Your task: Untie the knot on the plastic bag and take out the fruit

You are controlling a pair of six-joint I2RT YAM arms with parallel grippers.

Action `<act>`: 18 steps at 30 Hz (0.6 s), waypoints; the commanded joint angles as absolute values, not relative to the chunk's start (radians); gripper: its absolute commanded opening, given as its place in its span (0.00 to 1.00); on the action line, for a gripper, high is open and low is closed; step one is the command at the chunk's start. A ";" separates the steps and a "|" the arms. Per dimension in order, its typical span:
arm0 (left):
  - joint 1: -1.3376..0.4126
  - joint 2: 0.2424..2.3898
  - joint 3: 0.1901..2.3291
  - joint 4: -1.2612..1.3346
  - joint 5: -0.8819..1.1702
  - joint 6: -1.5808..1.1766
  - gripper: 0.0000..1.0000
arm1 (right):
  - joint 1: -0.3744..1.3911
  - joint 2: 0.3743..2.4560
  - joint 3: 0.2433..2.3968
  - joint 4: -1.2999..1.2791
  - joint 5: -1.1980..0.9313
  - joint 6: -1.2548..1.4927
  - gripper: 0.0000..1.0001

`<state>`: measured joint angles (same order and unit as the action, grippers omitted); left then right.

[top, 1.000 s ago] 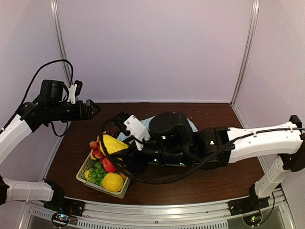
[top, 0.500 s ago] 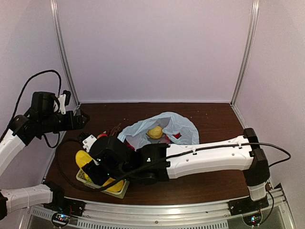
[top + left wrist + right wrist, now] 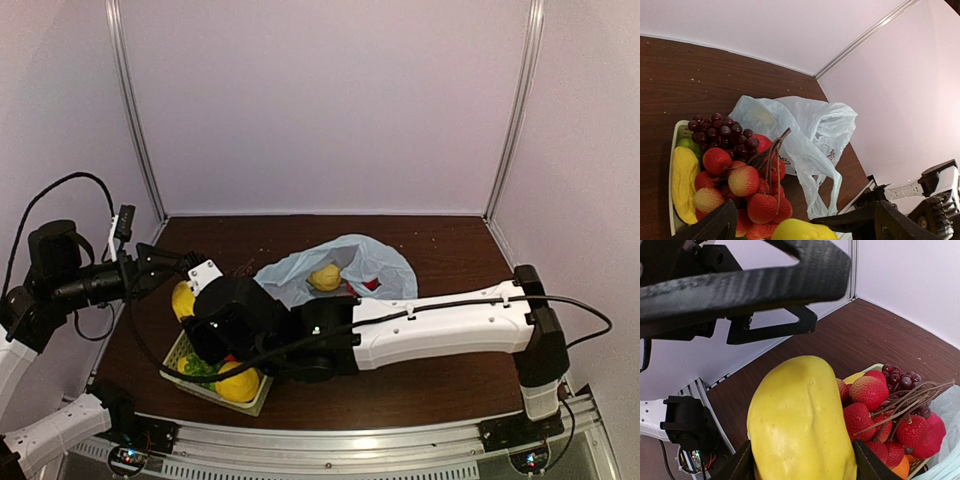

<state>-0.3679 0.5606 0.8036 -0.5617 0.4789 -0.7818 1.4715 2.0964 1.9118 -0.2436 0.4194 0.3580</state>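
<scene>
between the right gripper (image 3: 801, 460) fingers you hold the large yellow fruit (image 3: 800, 420), close above the heaped basket (image 3: 175, 362). behind it the plastic bag (image 3: 372, 262) lies open on the table (image 3: 450, 240), a lemon-like piece (image 3: 323, 277) inside. your left gripper (image 3: 168, 264) hangs wide open nearby.

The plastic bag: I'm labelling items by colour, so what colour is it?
The plastic bag is translucent pale blue, clearest in the left wrist view.
</scene>
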 commanded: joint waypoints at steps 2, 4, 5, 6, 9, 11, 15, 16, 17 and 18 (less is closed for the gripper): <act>-0.364 0.575 0.762 -0.467 0.628 -0.878 0.97 | 1.462 2.030 1.901 -0.174 0.497 0.299 0.34; -0.364 0.585 0.754 -0.466 0.648 -0.888 0.98 | 1.462 2.027 1.901 -0.163 0.509 0.285 0.34; -0.364 0.586 0.755 -0.465 0.652 -0.892 0.98 | 1.462 2.025 1.899 -0.158 0.514 0.281 0.34; -0.364 0.587 0.757 -0.463 0.656 -0.893 0.97 | 1.462 2.024 1.898 -0.152 0.523 0.278 0.34; -0.364 0.594 0.759 -0.463 0.671 -0.898 0.97 | 1.461 2.014 1.882 -0.121 0.536 0.263 0.34; -0.364 0.598 0.757 -0.455 0.689 -0.906 0.97 | 1.461 2.014 1.880 -0.109 0.536 0.254 0.34; -0.364 0.598 0.752 -0.434 0.701 -0.923 0.94 | 1.462 2.023 1.892 -0.107 0.537 0.241 0.34; -0.364 0.598 0.751 -0.424 0.709 -0.929 0.91 | 1.461 2.026 1.894 -0.107 0.539 0.238 0.34; -0.364 0.598 0.748 -0.412 0.716 -0.937 0.86 | 1.462 2.028 1.897 -0.109 0.543 0.236 0.34; -0.364 0.597 0.744 -0.400 0.723 -0.947 0.80 | 1.462 2.030 1.900 -0.112 0.546 0.236 0.35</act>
